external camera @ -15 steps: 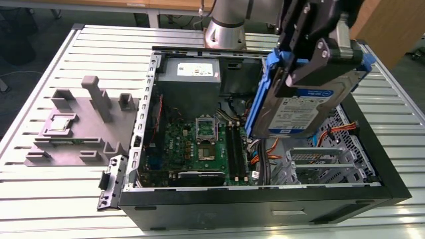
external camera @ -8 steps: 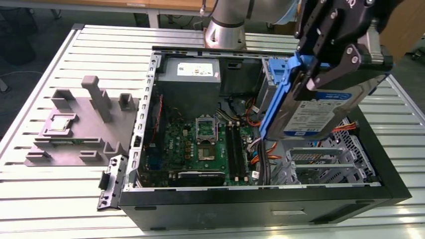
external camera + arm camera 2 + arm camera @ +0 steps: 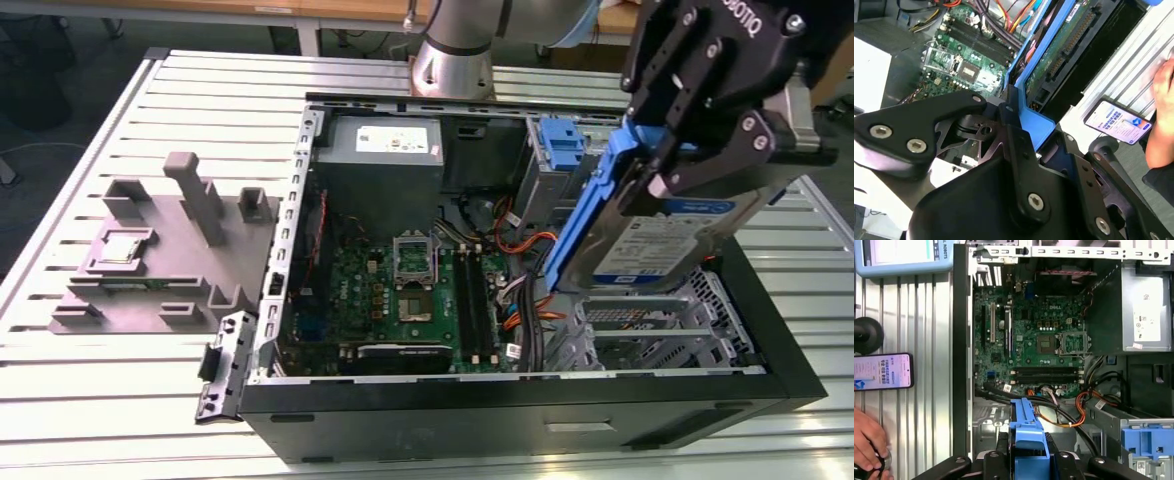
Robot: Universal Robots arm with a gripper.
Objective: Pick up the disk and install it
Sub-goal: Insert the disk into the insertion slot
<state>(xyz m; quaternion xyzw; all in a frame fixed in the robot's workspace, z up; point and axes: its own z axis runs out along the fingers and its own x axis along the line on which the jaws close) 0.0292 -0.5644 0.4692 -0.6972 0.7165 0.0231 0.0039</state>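
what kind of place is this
Likely a robotics lab workbench: an open computer case lies on a slatted metal table, and the gripper holds the disk over it.

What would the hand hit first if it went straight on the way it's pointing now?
Probably the metal cage below it. The hand points down with the disk clamped and tilted, and the disk's lower end hangs just above that cage, so the disk would touch first. Depth is hard to judge.
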